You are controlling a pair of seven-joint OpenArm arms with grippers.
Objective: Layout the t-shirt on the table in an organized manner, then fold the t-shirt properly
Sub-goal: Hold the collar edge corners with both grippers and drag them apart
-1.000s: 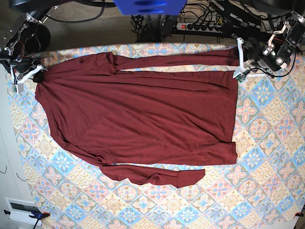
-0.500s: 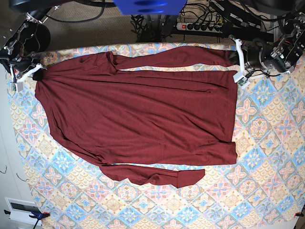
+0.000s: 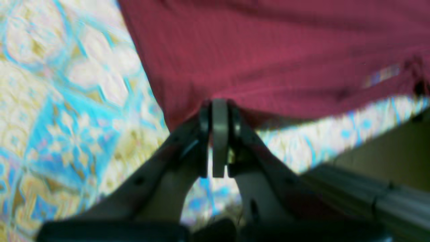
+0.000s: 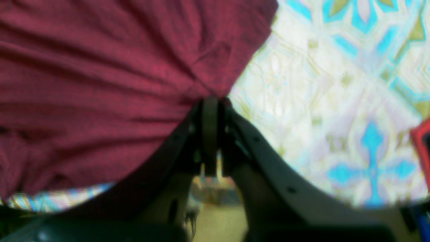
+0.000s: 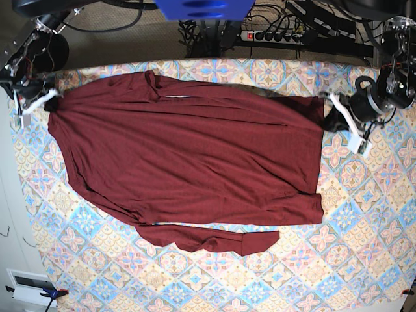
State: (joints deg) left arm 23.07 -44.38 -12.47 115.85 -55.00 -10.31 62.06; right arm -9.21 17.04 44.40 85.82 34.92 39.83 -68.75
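Dark maroon long-sleeved knit t-shirt [image 5: 188, 162] spread flat on pastel diamond-tile table [image 5: 364, 214]. Left gripper [image 3: 220, 111] clamped on shirt's corner; right gripper [image 4: 211, 104] pinching opposite shirt edge.

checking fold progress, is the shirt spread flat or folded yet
Mostly spread, not folded: the shirt lies open across the table, one sleeve out below.

left pincer [image 5: 339, 121]: clamped, raised at table's edge | right pincer [image 5: 51, 102]: clamped, raised at opposite edge
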